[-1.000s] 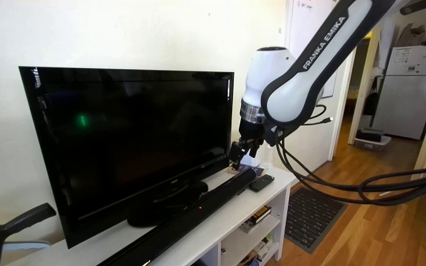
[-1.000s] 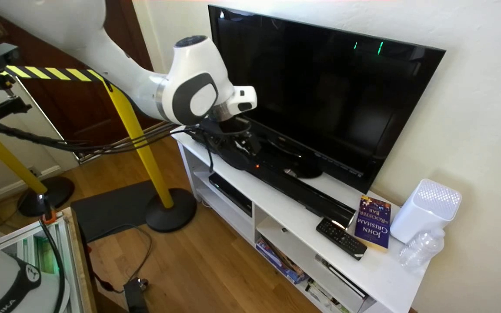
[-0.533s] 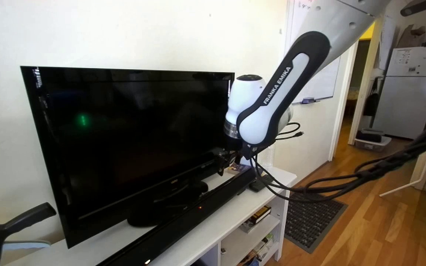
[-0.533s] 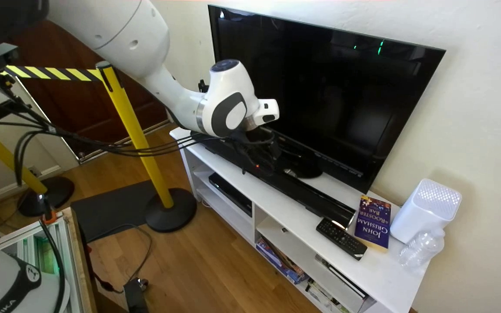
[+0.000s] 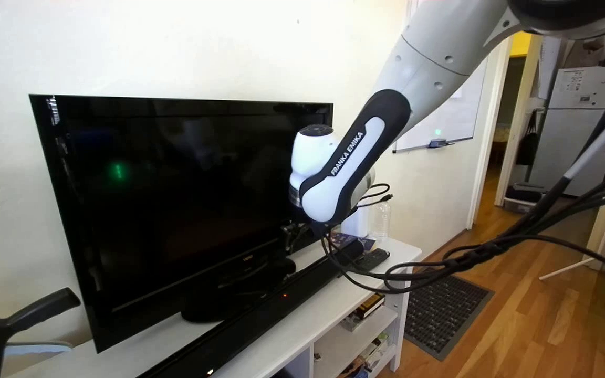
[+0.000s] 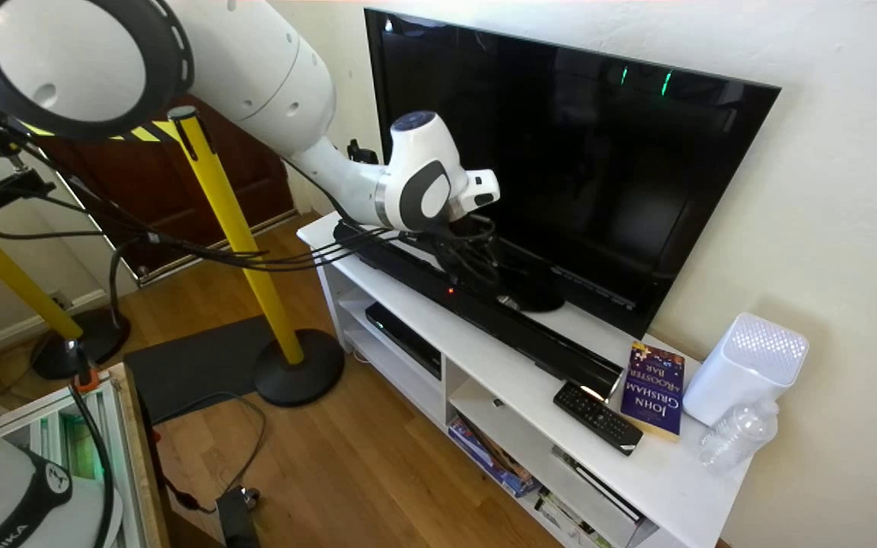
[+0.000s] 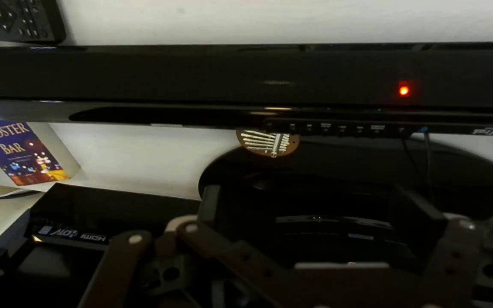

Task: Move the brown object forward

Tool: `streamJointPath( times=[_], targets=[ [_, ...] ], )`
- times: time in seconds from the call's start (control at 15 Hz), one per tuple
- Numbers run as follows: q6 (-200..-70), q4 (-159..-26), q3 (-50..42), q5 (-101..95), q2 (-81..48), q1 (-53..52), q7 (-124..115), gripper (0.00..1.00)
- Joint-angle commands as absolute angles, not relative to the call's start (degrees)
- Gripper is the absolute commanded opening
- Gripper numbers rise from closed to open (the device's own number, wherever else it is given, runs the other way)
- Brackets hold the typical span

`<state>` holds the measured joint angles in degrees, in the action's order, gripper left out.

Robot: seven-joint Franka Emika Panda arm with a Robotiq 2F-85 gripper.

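Observation:
The brown object (image 7: pixel 268 143) is a small rounded reddish-brown piece with silvery metal tines. In the wrist view it lies at the edge of the black TV base, behind the speaker bar (image 7: pixel 212 81), which hides part of it. In an exterior view its tines (image 6: pixel 508 302) show as a small silvery patch. My gripper (image 7: pixel 313 207) is open, with its fingers wide apart and nothing seen between them. It hangs over the TV base, on the screen side of the brown object and apart from it. In an exterior view the gripper (image 5: pixel 293 236) is close in front of the screen.
The TV (image 6: pixel 575 167) stands close behind the gripper. A remote (image 6: pixel 598 417), a book (image 6: pixel 653 388), a white router (image 6: pixel 747 365) and a clear bottle (image 6: pixel 739 434) stand or lie at one end of the white cabinet (image 6: pixel 682 487). In the wrist view the TV's lower frame shows beside the TV base.
The arm has moved along the TV and lower, leftward in an exterior view and rightward in another. The brown object has not visibly moved.

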<state>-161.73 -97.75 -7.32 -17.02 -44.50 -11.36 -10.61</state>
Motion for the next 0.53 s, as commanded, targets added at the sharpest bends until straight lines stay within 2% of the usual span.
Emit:
streamJointPath(
  times=[0.0, 0.07, 0.13, 0.47],
  targets=[
    [-154.1, -86.7, -7.2, -14.3, -50.7, -11.8, -9.3, 1.0],
    [-152.0, -84.6, -7.1, -14.4, -51.7, -11.9, -9.3, 1.0],
    [-155.9, -91.1, -7.8, -15.7, -48.0, -12.3, -10.0, 1.0],
    [-155.2, -90.0, -7.9, -15.7, -48.7, -12.3, -10.0, 1.0]
  ],
)
